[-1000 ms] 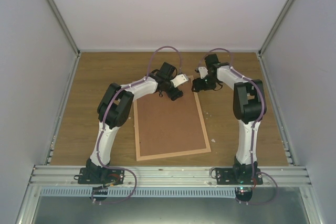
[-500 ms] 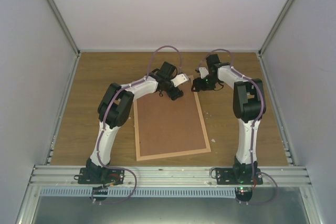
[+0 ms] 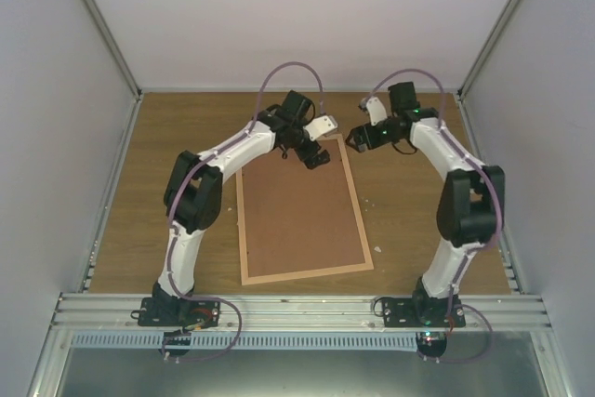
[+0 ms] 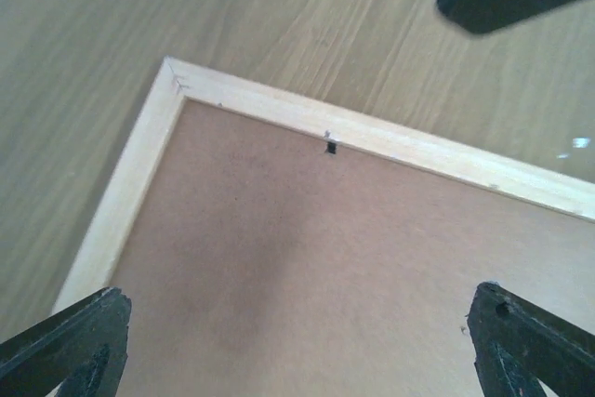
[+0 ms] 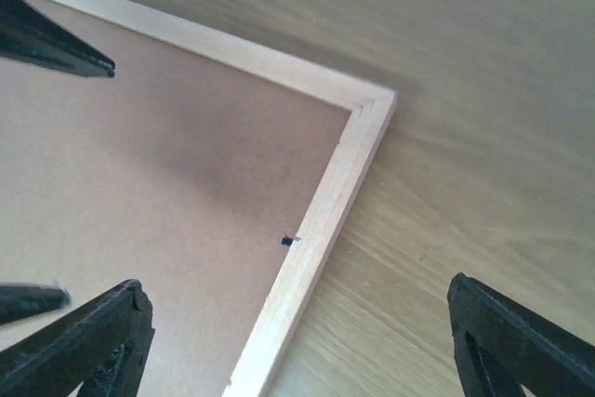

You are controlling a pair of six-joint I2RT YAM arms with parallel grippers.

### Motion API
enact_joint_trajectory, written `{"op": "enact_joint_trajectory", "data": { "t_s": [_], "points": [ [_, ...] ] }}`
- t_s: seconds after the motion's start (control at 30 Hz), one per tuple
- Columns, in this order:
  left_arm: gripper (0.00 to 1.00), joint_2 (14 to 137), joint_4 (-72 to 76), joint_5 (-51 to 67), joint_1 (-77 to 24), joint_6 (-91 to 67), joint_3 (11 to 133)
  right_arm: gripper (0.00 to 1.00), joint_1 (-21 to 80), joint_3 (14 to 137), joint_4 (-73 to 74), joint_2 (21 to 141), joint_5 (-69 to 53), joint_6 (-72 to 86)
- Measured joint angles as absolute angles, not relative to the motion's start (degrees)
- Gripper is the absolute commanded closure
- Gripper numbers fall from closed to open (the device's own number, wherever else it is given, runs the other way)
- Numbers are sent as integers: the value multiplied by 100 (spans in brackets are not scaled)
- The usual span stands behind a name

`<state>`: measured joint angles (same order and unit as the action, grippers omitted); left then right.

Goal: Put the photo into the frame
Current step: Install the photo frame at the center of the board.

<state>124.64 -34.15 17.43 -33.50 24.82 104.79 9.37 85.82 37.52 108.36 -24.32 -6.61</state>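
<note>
The frame (image 3: 307, 272) lies flat on the wooden table, its light wood rails around a plain brown backing board (image 3: 297, 216). The photo is not in view. My left gripper (image 3: 314, 153) is open over the frame near its far right corner; its wrist view shows the rail (image 4: 390, 141), the board (image 4: 307, 267) and a small black tab (image 4: 331, 147) between the open fingers (image 4: 65, 350). My right gripper (image 3: 358, 139) is open over the far right corner, with the rail (image 5: 316, 230), the board (image 5: 158, 192) and a tab (image 5: 289, 241) below it. Both grippers are empty.
Small white scraps (image 3: 378, 248) lie on the table right of the frame. Enclosure walls stand left, right and behind. An aluminium rail (image 3: 297, 304) runs along the near edge by the arm bases.
The right arm has swung its elbow out to the right and the gripper has moved back from the frame's far edge. The left arm has stretched a little farther back.
</note>
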Motion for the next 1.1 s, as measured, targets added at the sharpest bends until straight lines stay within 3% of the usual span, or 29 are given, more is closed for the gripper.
{"op": "enact_joint_trajectory", "data": {
  "t_s": [0.07,0.5,0.63,0.83,1.1],
  "points": [
    [1,12114,-3518,1772,-3343,2458,10379,1,882,8471,3765,10383,-2480,-888],
    [1,9139,-3446,2416,-2637,2049,8377,0,862,7669,4062,8101,-3103,-2163],
    [1,9087,-3734,2571,-2630,2231,8165,0,913,7155,4285,7948,-3374,-3074],
    [1,9076,-4073,2797,-2512,2628,7614,0,1660,5275,4552,7190,-3079,-4810],
    [1,8757,-4233,2821,-2458,2860,7159,0,2720,4536,4239,6938,-2543,-5616]
  ]
}}
